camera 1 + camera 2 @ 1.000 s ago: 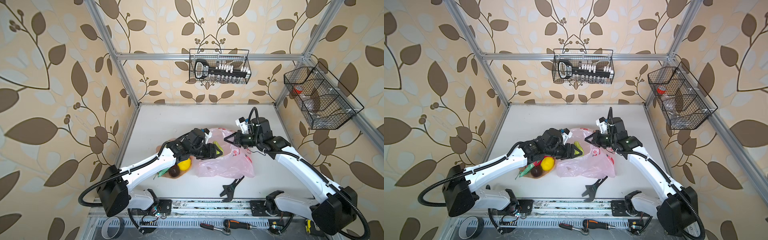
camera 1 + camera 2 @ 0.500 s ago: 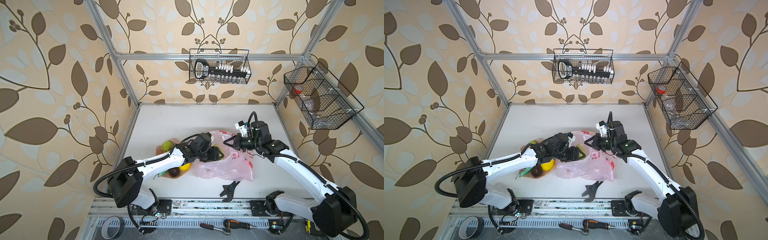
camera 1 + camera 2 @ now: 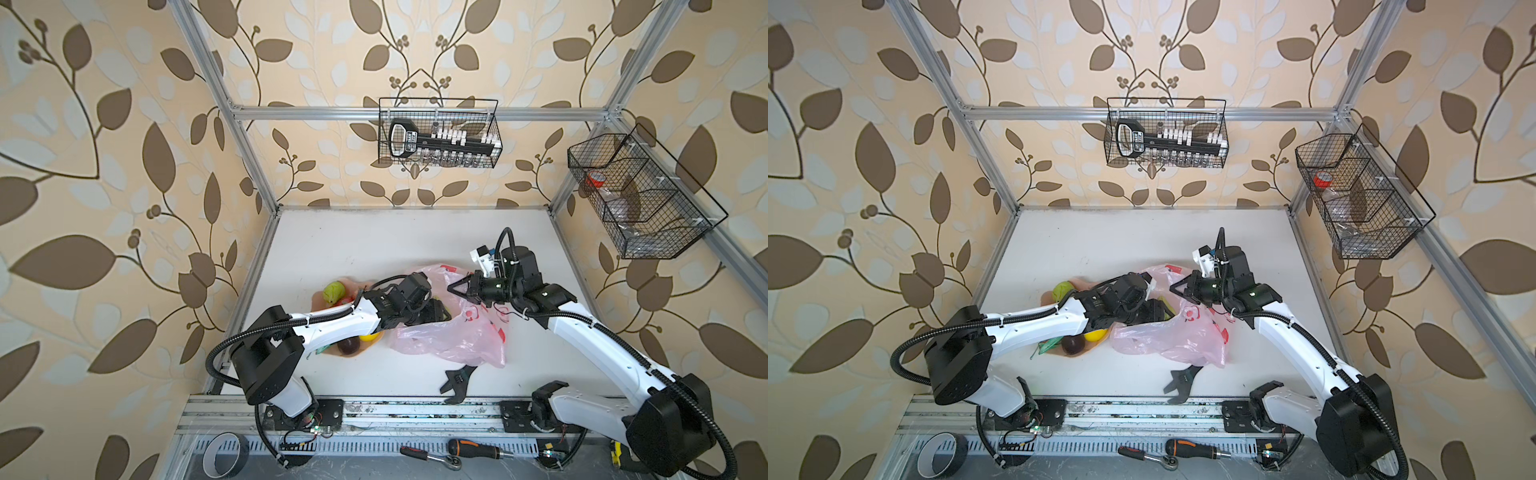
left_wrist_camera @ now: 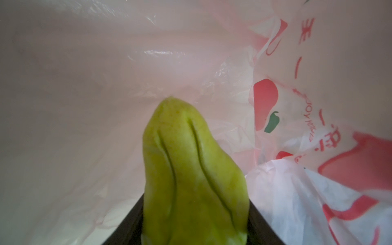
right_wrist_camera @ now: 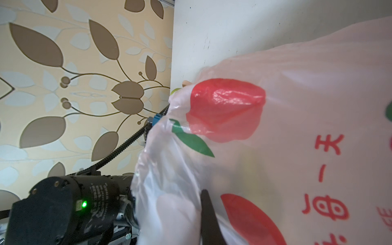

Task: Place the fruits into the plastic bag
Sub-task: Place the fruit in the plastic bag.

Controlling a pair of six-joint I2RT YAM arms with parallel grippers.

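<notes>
In both top views the plastic bag (image 3: 457, 336) lies about mid-bench (image 3: 374, 241), nearer the front edge than the back, with its mouth turned toward the left edge. The left gripper (image 3: 442, 313) reaches into that mouth. The right gripper (image 3: 451, 287) has its tips together on the bag's raised rim and holds it up off the bench. Near the left edge a peach plate (image 3: 318, 298) carries several fruits that can be made out, among them a round green fruit (image 3: 334, 291) on its far side with a red one beside it, and a dark purple fruit (image 3: 348, 345) and a lemon (image 3: 371, 337) on its near side. The lemon is mostly hidden under the left arm. A black tool (image 3: 457, 380) lies by the front edge, just beside the bag's near corner.

In the left wrist view, 2 black fingers (image 4: 127, 229) are clamped on a ridged green fruit (image 4: 191, 169). It is inside the bag, with pink film all around it and red print to one side.

In the right wrist view, 1 black finger (image 5: 209, 216) shows dark against the printed film, which is bunched at the grip. The left arm's black wrist (image 5: 63, 207) enters the bag's mouth.
</notes>
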